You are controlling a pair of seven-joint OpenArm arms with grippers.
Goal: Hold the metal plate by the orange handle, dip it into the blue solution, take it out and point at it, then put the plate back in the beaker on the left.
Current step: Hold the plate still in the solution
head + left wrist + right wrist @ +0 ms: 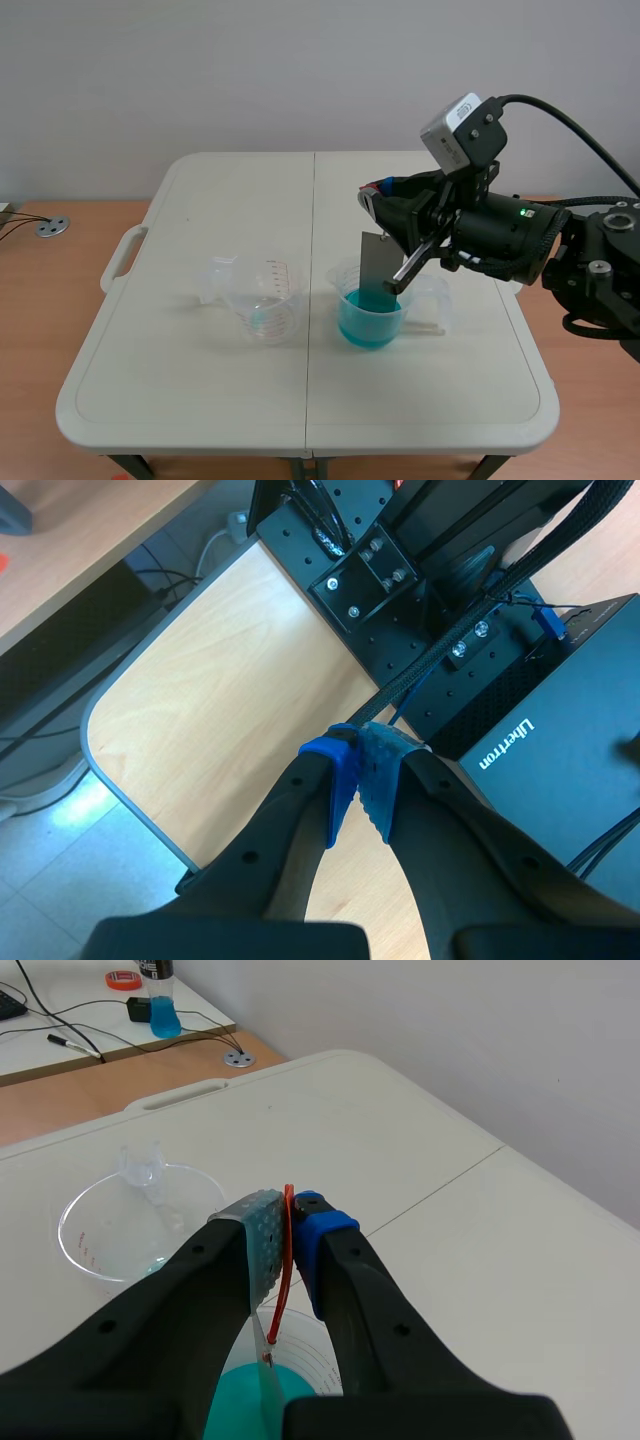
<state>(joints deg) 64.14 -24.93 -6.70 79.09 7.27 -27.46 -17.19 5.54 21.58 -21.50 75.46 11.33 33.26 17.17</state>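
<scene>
Closest to the robot, the left gripper (361, 748) hangs over a wooden desk (220, 700), its two fingers pressed together on nothing. Farther out, two clear beakers stand on the white table (190, 390): the blue-solution beaker (370, 322) and, well to its left, a second beaker (268, 300) holding only a little blue liquid. One metal plate (375, 262) stands roughly upright in the blue-solution beaker, its lower edge in the liquid. Above that beaker, the right gripper (288, 1232) is clamped on the plate's single orange handle (277, 1315).
</scene>
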